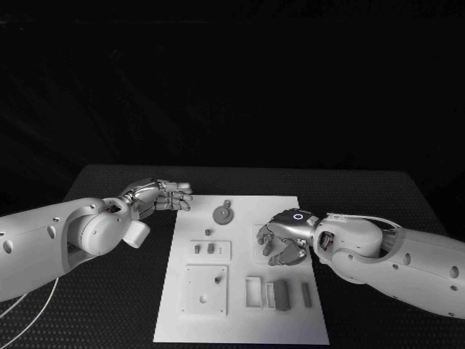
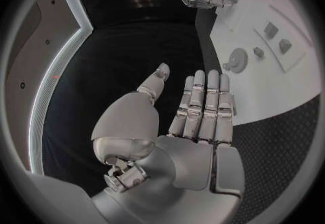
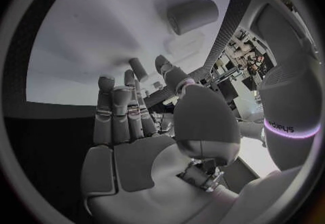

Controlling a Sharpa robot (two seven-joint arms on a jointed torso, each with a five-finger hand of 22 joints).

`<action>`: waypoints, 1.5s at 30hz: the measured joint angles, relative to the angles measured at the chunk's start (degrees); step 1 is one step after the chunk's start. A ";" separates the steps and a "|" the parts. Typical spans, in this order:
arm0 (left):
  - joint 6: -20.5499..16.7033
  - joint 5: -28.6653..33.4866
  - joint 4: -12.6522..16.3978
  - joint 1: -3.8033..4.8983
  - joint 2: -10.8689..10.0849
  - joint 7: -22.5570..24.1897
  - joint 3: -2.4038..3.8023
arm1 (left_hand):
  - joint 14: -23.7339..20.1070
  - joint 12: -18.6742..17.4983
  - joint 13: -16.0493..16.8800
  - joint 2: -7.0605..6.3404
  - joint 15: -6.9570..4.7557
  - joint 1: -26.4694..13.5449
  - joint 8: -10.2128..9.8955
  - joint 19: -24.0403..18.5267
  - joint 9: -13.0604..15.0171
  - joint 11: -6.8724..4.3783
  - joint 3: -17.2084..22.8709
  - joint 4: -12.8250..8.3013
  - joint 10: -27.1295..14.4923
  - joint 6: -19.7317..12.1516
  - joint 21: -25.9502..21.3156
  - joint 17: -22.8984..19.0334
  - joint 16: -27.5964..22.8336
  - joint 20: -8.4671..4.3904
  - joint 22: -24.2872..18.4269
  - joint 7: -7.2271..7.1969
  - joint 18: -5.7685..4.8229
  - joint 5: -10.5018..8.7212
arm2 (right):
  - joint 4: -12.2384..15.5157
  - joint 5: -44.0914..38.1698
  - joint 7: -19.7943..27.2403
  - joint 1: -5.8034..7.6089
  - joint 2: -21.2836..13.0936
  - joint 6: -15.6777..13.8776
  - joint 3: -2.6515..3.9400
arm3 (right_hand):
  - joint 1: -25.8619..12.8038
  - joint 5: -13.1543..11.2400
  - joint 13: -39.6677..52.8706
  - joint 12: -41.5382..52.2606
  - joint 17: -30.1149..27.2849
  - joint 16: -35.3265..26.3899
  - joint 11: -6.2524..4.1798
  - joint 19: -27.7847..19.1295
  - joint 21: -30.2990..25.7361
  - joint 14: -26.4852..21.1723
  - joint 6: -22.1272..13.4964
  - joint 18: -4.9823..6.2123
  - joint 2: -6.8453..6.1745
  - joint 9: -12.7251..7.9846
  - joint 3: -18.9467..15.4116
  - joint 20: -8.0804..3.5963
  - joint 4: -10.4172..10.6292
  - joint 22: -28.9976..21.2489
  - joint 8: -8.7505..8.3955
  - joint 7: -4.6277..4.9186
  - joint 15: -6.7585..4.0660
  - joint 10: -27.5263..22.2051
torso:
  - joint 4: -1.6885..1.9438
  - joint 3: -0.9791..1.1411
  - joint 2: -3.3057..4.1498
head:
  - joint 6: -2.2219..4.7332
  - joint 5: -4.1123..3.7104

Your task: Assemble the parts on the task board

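The left hand (image 2: 196, 121) is hovering open, fingers straight, off the board (image 1: 243, 320). The right hand (image 1: 282, 238) is hanging over the board's parts (image 1: 282, 294); its wrist view is showing spread, empty fingers (image 3: 118, 113).

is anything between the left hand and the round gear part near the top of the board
Nothing visible. The left hand is open off the task board's left edge, and only bare board lies between it and the round part.

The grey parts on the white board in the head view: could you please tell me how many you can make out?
7: a round one at the far end, two small ones mid-left, another small one above them, one below them, and two bars near right. The right hand may hide more.
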 measured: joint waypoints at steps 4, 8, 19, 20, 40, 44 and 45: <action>0.03 -0.04 0.00 0.00 -0.01 0.01 0.00 | 0.00 0.00 0.00 0.00 0.00 0.00 0.00 0.00 0.00 0.00 0.00 0.00 0.00 0.00 0.00 0.05 0.00 0.00 0.00 0.00 0.00 0.00 | -0.75 -0.48 -0.02 -0.25 0.46 -0.09 -0.09 | 0.53 0.00 0.03 0.00 0.05 0.00 0.21 -0.09 0.00 0.00 -0.01 0.00 0.53 0.00 0.00 0.09 0.00 0.00 0.00 0.01 0.00 -0.21 | 0.03 -0.03 0.00 | -0.16 0.10; 0.06 -0.07 0.00 0.00 -0.05 0.01 -0.01 | 0.00 0.00 0.00 0.00 0.00 0.00 0.00 0.00 0.00 0.00 0.00 0.00 0.00 0.00 0.00 0.05 0.00 0.00 0.00 0.00 0.01 0.00 | -1.08 -0.79 -0.02 -0.49 0.97 -0.27 -0.11 | 1.36 0.00 0.14 0.00 0.06 0.00 0.29 -0.08 0.00 0.00 0.41 -0.02 1.36 0.00 0.03 0.08 -0.03 0.00 0.25 0.42 0.00 -0.30 | 0.03 -0.07 0.00 | -0.23 0.14; 0.21 -0.11 0.05 0.00 -0.21 -0.05 -0.02 | 0.00 0.00 0.01 0.00 0.00 0.00 0.00 0.00 0.00 0.00 -0.01 0.00 0.00 0.00 0.00 0.04 0.00 0.00 0.01 0.00 0.00 0.00 | -1.23 -1.39 -0.28 -0.72 1.09 -0.91 -0.13 | 2.96 0.00 1.70 2.35 0.05 0.00 -1.37 1.19 0.00 1.58 4.44 -0.08 5.89 0.65 0.25 -0.52 -0.25 0.00 2.42 1.32 -1.54 3.86 | 0.04 -0.13 -0.01 | -0.51 0.15; 0.24 -0.12 0.05 0.00 -0.20 -0.06 -0.02 | 0.00 0.00 0.01 0.00 0.00 0.00 0.00 0.00 0.00 0.00 -0.01 0.00 0.00 0.00 0.00 0.04 0.00 0.00 0.01 0.00 0.00 0.00 | -1.23 -1.45 -0.34 -0.73 1.09 -0.95 -0.13 | 3.13 0.00 2.18 2.55 0.04 0.00 -1.56 1.21 0.00 1.76 4.70 -0.09 6.20 0.66 0.25 -0.52 -0.25 0.00 2.43 1.17 -1.72 4.23 | 0.04 -0.13 -0.01 | -0.52 0.14; 1.08 -0.23 0.05 0.00 -0.26 -0.37 -0.02 | 0.00 0.00 -0.04 0.00 0.00 0.00 0.00 0.00 -0.04 0.00 -0.01 0.00 0.00 0.00 0.00 0.08 -0.23 0.00 -0.04 0.00 0.00 0.00 | -0.56 -1.99 -0.97 -0.86 0.84 -2.28 -0.18 | 2.32 0.00 3.43 3.00 -0.20 -0.01 -2.40 1.87 0.01 2.58 5.99 -0.09 7.95 0.74 0.08 -0.59 -0.08 0.00 2.89 0.48 -2.33 5.53 | 0.03 -0.10 -0.05 | -0.75 0.24; 1.16 -0.25 0.05 0.00 -0.26 -0.41 -0.02 | 0.00 0.00 -0.04 0.00 0.00 0.00 0.00 0.00 -0.04 0.00 -0.01 0.00 0.00 0.00 0.00 0.08 -0.23 0.00 -0.04 0.00 0.00 0.00 | -0.39 -2.11 -1.05 -0.86 0.81 -2.63 -0.17 | 4.32 -0.02 4.37 3.80 -0.20 0.00 -3.01 1.90 0.01 3.11 7.54 -0.09 8.97 0.98 2.37 -0.65 -0.13 0.00 3.57 0.10 -2.96 6.92 | 0.05 -0.10 -0.06 | -0.77 0.24; 1.19 -0.26 0.06 0.00 -0.26 -0.42 -0.02 | 0.00 0.00 -0.04 0.00 0.00 0.00 0.00 0.00 -0.04 0.00 -0.01 0.00 0.00 0.00 0.00 0.08 -0.23 0.00 -0.04 0.00 0.00 0.00 | -0.30 -2.17 -1.08 -0.86 0.81 -2.78 -0.17 | 4.93 -0.11 4.87 3.88 -0.20 -0.01 -3.22 2.09 0.01 3.21 7.93 -0.09 8.35 0.96 5.12 -0.85 0.39 0.00 3.57 0.00 -3.21 7.14 | 0.07 -0.10 -0.07 | -0.77 0.24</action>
